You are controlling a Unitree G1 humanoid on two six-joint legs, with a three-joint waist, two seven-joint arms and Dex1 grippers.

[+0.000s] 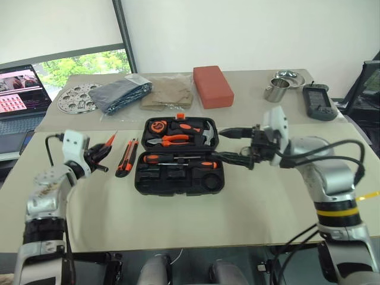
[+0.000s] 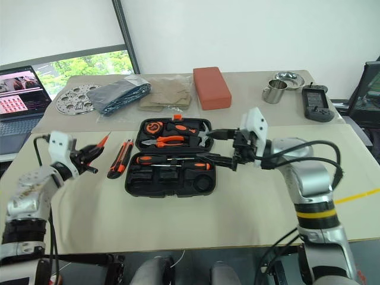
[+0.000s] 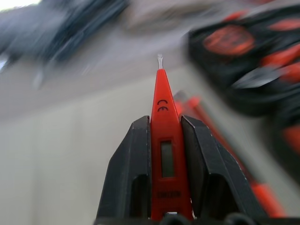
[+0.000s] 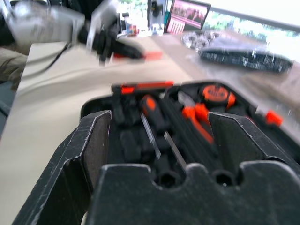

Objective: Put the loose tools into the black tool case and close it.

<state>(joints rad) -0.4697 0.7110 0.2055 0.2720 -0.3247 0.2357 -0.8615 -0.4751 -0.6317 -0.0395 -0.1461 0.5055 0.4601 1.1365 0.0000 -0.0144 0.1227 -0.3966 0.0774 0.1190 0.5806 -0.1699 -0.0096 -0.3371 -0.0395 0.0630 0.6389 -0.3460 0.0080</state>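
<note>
Tool case (image 1: pixel 178 155) lies open mid-worktop (image 1: pixel 196 219), right in front of me. Pliers (image 1: pixel 172 140), hammer (image 1: pixel 202 135), tape measure (image 1: pixel 158 126) in its far half, two screwdrivers (image 1: pixel 178 160) in near half. Utility knife (image 1: pixel 126 157) on worktop just left of case. My left hand (image 1: pixel 98 155) further left, above worktop, slim screwdriver (image 3: pixel 164 140) pinched between fingers. My right hand (image 1: pixel 237 145) at case's right edge, spread wide, nothing in it. Block (image 1: pixel 212 86) behind case.
</note>
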